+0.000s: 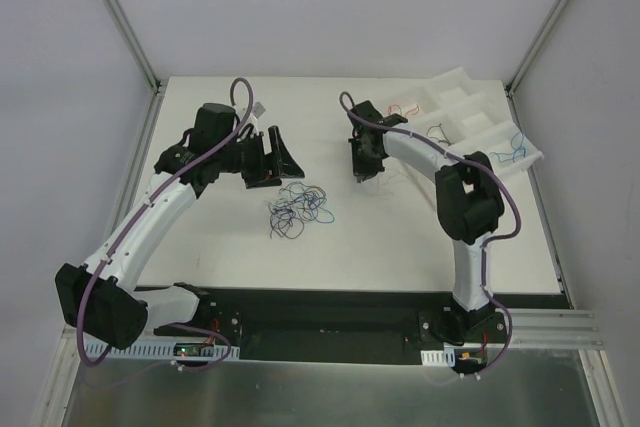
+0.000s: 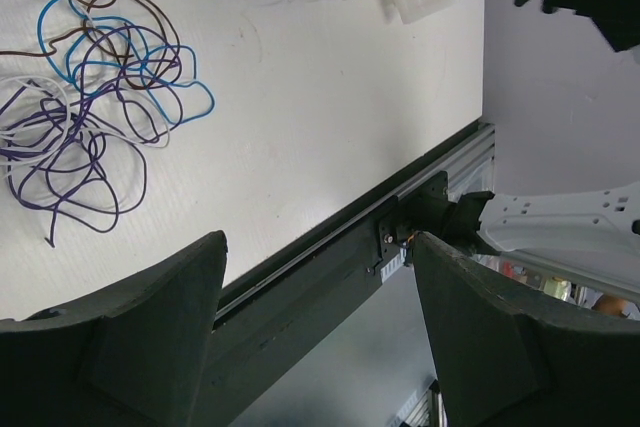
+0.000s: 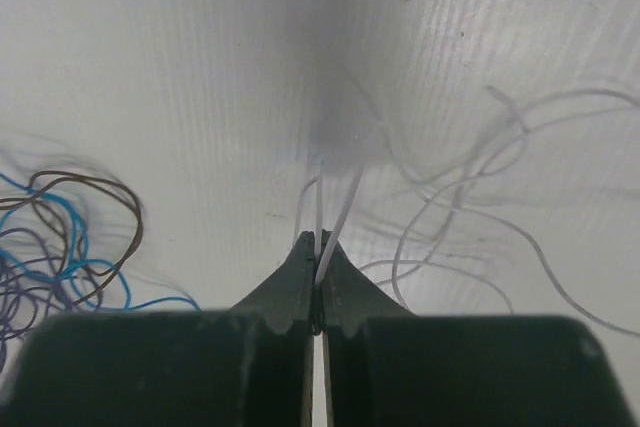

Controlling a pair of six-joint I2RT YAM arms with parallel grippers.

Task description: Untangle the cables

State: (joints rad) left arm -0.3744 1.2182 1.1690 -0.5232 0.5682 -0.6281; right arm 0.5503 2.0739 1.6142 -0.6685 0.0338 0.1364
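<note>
The cables [image 1: 298, 209] lie in a loose tangle of blue, purple, brown and white wires mid-table, also in the left wrist view [image 2: 90, 97]. My left gripper [image 1: 275, 175] hovers just left of and behind the tangle. It is open, with nothing between its fingers [image 2: 150, 337]. My right gripper [image 1: 363, 175] is down at the table right of the tangle. It is shut on a thin white cable [image 3: 335, 217] that runs up out of the closed tips [image 3: 320, 245]. More white cables [image 3: 480, 177] loop on the table to its right, and the coloured tangle [image 3: 60, 237] sits at its left.
A white compartment tray [image 1: 470, 97] stands at the back right. It holds red wires [image 1: 405, 107], dark wires [image 1: 437, 132] and blue wires [image 1: 508, 152] in separate sections. A black rail [image 2: 330, 257] runs along the table's near edge. Frame posts stand at the back corners.
</note>
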